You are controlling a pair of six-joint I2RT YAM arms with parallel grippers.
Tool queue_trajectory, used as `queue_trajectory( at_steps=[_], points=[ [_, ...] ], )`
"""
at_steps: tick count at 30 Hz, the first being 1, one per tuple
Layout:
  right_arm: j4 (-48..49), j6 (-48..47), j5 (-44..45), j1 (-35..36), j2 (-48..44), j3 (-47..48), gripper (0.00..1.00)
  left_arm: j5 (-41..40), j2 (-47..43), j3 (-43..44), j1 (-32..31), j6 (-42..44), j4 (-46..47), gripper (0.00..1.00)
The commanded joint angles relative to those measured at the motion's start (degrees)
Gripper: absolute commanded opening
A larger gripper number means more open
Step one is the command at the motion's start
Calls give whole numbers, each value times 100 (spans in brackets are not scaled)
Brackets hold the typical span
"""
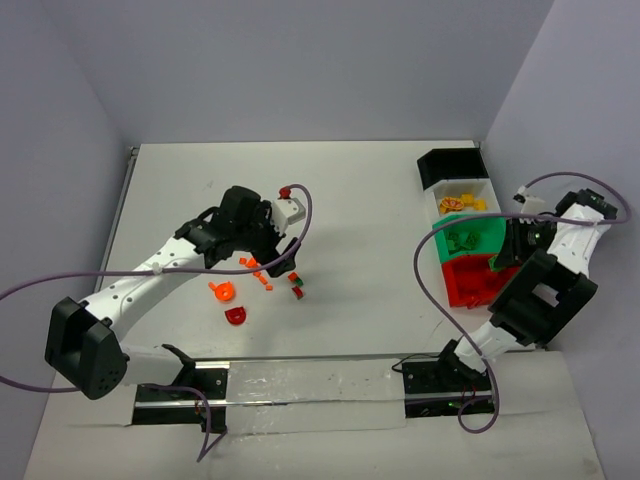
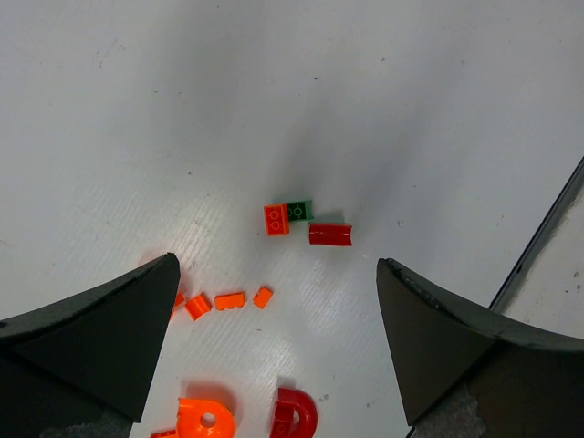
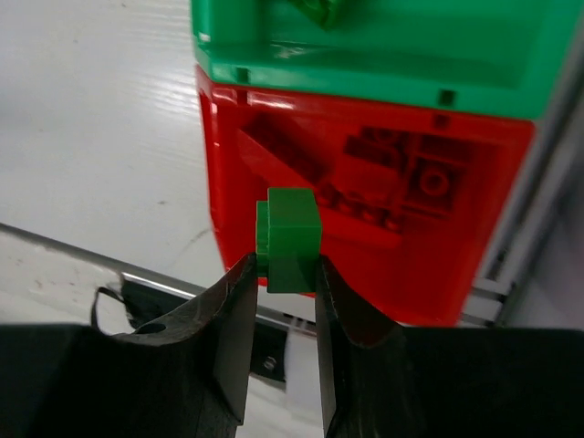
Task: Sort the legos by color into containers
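Four small bins stand joined in a row at the right side of the table (image 1: pixel 330 190). The black bin (image 1: pixel 452 163) is farthest from the arms, then comes the white bin (image 1: pixel 434 200) with yellow pieces inside, then the green bin (image 1: pixel 441 246) with green pieces, and the red bin (image 1: pixel 458 292) is nearest.

The right claw (image 3: pixel 284 266) is narrow and pinches a green brick (image 3: pixel 290 233) between its two fingertips, and the brick stands up above the tips. Seen from the wrist, this brick hangs over the red bin, near its closer wall, and the green bin is just beyond.

The left claw (image 2: pixel 277 263) is spread wide and holds nothing. It hovers over loose legos in the middle of the table:
- an orange two-stud brick (image 2: pixel 276 220) touching a small green piece (image 2: pixel 298 211)
- a red rounded piece (image 2: pixel 329 234) just beside them
- several tiny orange bits (image 2: pixel 230 300)
- an orange round piece (image 2: pixel 206 420) and a red arch (image 2: pixel 296 415), nearer to the arm
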Motion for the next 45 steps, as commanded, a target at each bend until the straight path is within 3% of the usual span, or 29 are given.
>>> queue_trajectory(
  at_steps=[1,8,13,22,30,37,39,41,45],
  points=[
    [-463,-528,17,-100,-98,586,0,149,103,219,48,-70,211,99],
    [-914,-347,-838,-45,511,1381,0,141,187,253,100,-106,255,99],
    [-442,278,-1198,405,836,1528,0,196,218,291,258,-142,276,99],
    [905,1530,-167,1197,1081,1561,0,273,194,280,556,-241,308,99],
    [1608,1662,1016,1271,1141,1167,1,297,145,160,699,-232,357,99],
    [1921,1774,1178,1368,1343,1114,25,281,145,147,741,-271,362,99],
    [1963,1836,1300,1467,1412,1122,47,258,137,132,764,-279,345,99],
    [1972,1850,1324,1510,1389,1114,61,244,108,119,808,-280,323,99],
    [1916,1897,1247,1690,1182,1114,65,282,48,103,943,-320,273,99]
  ],
)
